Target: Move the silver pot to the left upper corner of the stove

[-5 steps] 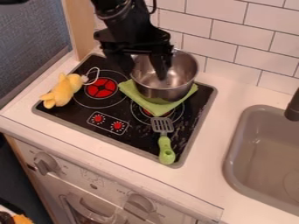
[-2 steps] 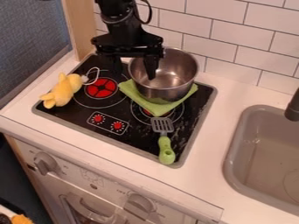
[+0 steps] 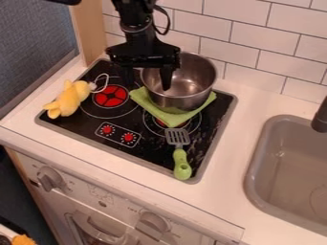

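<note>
The black gripper (image 3: pixel 147 80) hangs over the left rim of the silver pot, its fingers apart. One finger (image 3: pixel 167 78) is inside the pot's opening, and the other is just outside its left wall. The silver pot (image 3: pixel 183 101) stands upright on a folded green cloth (image 3: pixel 171 117), at the right rear of the black stove (image 3: pixel 145 148). Whether either finger touches the pot wall I cannot tell.
A yellow plush toy (image 3: pixel 67 99) lies at the stove's left edge, beside the left red burner (image 3: pixel 110 96). A green-handled spatula (image 3: pixel 181 162) lies at the front right. The tiled wall (image 3: pixel 256 38) rises behind, and a grey sink (image 3: pixel 290 162) is at the right.
Compared with a second ago, the gripper has moved left, from over the pot's left part to its left rim, and most recently dipped slightly. The pot has stayed in place.
</note>
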You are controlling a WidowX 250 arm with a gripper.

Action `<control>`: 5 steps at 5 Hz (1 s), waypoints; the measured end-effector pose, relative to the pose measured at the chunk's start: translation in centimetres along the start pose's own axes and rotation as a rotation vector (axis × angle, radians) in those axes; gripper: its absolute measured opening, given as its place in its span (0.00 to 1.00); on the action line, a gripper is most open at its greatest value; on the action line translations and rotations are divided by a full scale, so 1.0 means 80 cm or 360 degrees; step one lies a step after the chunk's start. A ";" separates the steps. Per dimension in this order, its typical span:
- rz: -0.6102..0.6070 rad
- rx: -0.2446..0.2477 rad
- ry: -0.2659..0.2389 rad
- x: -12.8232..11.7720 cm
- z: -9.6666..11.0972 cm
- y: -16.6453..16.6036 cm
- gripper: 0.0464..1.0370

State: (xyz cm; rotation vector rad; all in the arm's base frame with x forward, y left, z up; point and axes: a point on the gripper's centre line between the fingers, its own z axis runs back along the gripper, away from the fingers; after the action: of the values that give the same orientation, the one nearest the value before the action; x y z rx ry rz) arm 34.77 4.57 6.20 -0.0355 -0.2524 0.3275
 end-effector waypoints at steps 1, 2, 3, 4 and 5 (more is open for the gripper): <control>0.0006 0.0033 0.0039 -0.003 -0.014 0.000 0.91; -0.0024 0.0074 0.0056 -0.003 -0.026 -0.006 0.64; -0.0044 0.0091 0.0030 -0.002 -0.028 -0.013 0.34; -0.0073 0.0088 0.0031 -0.003 -0.029 -0.016 0.13; -0.0077 0.0076 0.0032 -0.005 -0.029 -0.017 0.04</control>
State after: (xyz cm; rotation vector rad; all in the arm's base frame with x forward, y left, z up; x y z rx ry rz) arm 35.43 3.18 3.94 0.0143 -0.2250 0.2847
